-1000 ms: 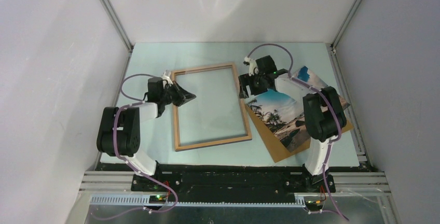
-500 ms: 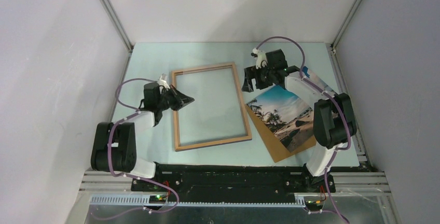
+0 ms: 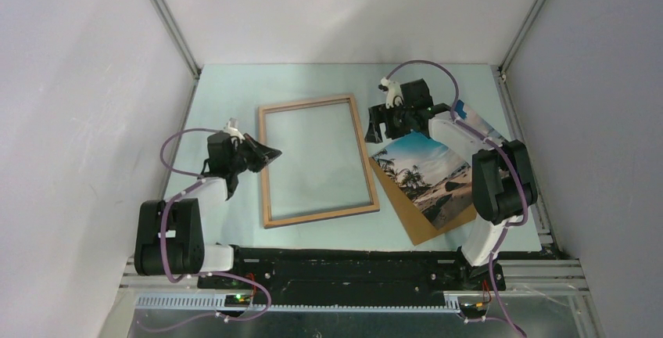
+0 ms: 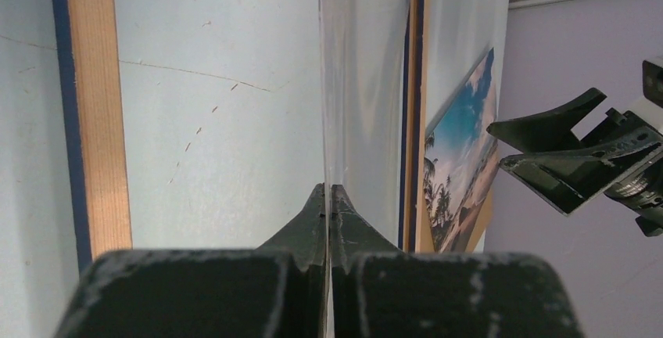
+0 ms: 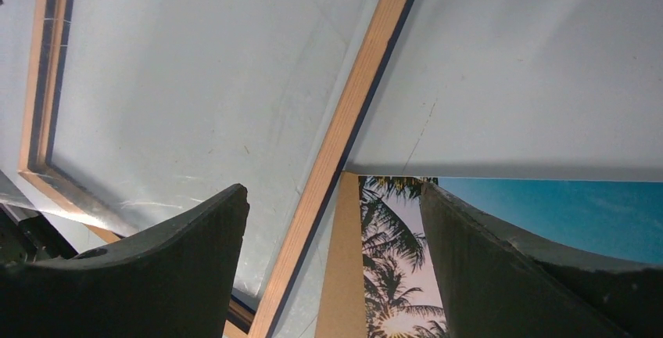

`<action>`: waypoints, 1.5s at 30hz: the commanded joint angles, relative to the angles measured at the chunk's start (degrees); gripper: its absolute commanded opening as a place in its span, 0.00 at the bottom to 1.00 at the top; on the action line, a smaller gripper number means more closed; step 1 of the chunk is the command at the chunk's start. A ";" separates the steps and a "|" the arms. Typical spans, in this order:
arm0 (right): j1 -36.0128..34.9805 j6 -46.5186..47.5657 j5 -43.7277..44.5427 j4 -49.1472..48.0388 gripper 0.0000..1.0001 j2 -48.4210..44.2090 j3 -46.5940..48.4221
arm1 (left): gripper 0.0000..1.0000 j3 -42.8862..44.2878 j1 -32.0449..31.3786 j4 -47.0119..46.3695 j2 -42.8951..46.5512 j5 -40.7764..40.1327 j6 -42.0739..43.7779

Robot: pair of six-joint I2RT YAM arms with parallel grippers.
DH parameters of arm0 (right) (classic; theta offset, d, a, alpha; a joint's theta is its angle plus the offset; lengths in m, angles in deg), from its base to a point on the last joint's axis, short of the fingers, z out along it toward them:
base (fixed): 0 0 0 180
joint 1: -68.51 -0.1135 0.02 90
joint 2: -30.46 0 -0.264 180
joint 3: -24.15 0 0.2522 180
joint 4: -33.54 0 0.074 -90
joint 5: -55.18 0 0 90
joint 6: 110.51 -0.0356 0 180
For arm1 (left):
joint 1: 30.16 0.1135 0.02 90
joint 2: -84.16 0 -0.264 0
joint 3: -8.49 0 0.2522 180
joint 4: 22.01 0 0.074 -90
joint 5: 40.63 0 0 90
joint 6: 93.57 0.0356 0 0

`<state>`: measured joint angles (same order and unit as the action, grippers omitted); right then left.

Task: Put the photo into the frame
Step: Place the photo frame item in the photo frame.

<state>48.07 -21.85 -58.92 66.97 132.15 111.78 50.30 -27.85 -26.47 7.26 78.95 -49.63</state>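
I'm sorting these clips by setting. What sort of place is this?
Probably a lab robot test cell: pale table walled by white panels on aluminium rails, two arms bolted at its near edge, a frame and photo laid out.

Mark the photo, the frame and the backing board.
photo [image 3: 418, 170]: top view, middle of the beach print.
frame [image 3: 320, 214]: top view, near wooden rail.
backing board [image 3: 412, 224]: top view, bare near corner.

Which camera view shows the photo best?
The top external view: most of the photo shows, though the right arm crosses it. The left wrist view gives a slanted sliver; the right wrist view, only a corner.
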 commanded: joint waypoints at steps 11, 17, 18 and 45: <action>0.15 -0.21 -1.57 -3.27 0.84 2.00 -0.04 | 0.00 3.83 0.07 -1.84 -4.04 5.66 -5.20; 0.15 -0.12 -1.57 -3.18 0.83 2.47 0.00 | 0.00 4.33 0.08 -2.30 -2.92 7.79 -8.64; 0.15 -0.14 -1.61 -3.16 0.83 2.51 -0.03 | 0.00 4.43 0.14 -2.32 -2.87 7.95 -8.84; -2.99 -1.41 -0.39 -4.06 0.64 8.99 0.06 | 0.00 4.99 0.56 -6.88 -1.02 13.48 -16.25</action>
<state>45.75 -22.57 -59.64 65.24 140.30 111.75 53.67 -27.61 -30.12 3.61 89.71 -64.19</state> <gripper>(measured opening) 0.669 0.005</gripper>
